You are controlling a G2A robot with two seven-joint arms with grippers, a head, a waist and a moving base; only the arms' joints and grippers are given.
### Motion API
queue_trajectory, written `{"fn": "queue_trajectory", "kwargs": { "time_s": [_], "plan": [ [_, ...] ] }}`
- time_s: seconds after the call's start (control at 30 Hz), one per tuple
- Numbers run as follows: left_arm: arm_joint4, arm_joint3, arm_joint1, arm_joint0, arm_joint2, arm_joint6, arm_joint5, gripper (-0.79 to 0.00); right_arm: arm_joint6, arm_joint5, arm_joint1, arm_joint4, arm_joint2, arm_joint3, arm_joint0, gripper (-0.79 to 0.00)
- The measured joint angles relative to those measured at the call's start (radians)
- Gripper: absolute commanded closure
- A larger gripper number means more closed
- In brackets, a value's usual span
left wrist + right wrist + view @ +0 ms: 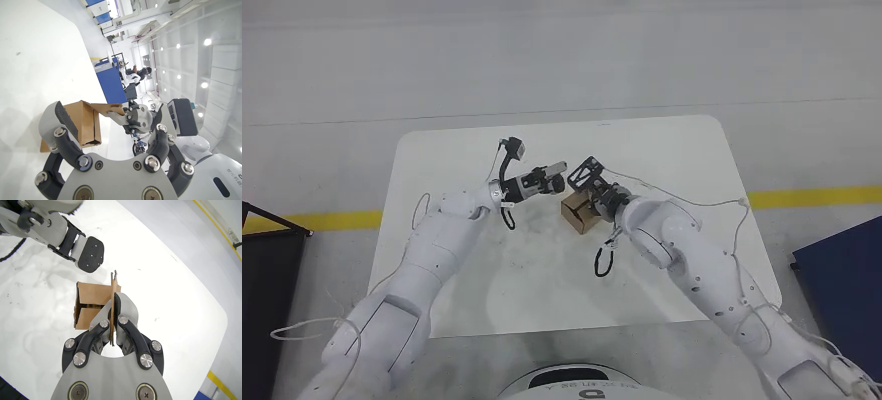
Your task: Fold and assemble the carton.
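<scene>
**Carton held by one flap at table centre**

Count: one carton [580, 212], one table [662, 150], two grippers.

Location: the carton sits on the white table, near its middle, between the two grippers.

Container: the carton is the only container. It is open towards the right wrist camera. Inside, plain cardboard panels show, with a dark gap where they meet. What lies in that gap cannot be told.

Appearance: brown corrugated cardboard, small and box-shaped, partly assembled. The walls stand squared. One flap sticks out from a wall, straight and unfolded. The edges of the flap and walls are ragged in places, and a slit runs up one corner.

Right gripper [114, 302]: clamped on the projecting flap. The cardboard passes edge-on between the two pads, which press against both of its faces.

Left gripper [550, 178]: fingers spread wide and holding nothing. It sits just beside the carton, on the side opposite the right gripper. One ribbed black pad [90, 255] is close to the carton's wall, with a gap showing between them in the right wrist view.
</scene>
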Motion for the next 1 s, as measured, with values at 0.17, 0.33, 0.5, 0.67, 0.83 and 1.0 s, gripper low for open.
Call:
{"fn": "queue_trajectory", "kwargs": {
  "time_s": [0.17, 0.33, 0.5, 0.67, 0.83, 1.0],
  "plan": [
    [-0.024, -0.039, 0.004, 0.028, -0.017, 0.001, -0.008, -0.785, -0.012, -0.069, 0.007, 0.236, 0.099, -0.013, -0.040, -0.785],
    [-0.010, -0.091, 0.029, 0.064, -0.066, 0.000, -0.006, -0.785, -0.036, -0.176, 0.025, 0.497, 0.248, 0.003, -0.097, -0.785],
    [-0.005, -0.222, 0.072, 0.142, -0.156, -0.020, 0.034, -0.785, -0.098, -0.222, 0.036, 0.648, 0.360, 0.073, -0.130, -0.785],
    [-0.018, -0.418, 0.110, 0.288, -0.230, -0.062, 0.164, -0.785, -0.152, -0.213, 0.034, 0.674, 0.364, 0.136, -0.142, -0.785],
    [-0.022, -0.578, 0.134, 0.439, -0.272, -0.059, 0.290, -0.785, -0.156, -0.275, 0.027, 0.774, 0.329, 0.217, -0.124, -0.785],
    [0.060, -0.601, 0.135, 0.456, -0.242, -0.007, 0.344, -0.785, -0.165, -0.379, 0.019, 0.939, 0.310, 0.320, -0.102, -0.785]
  ]
}}
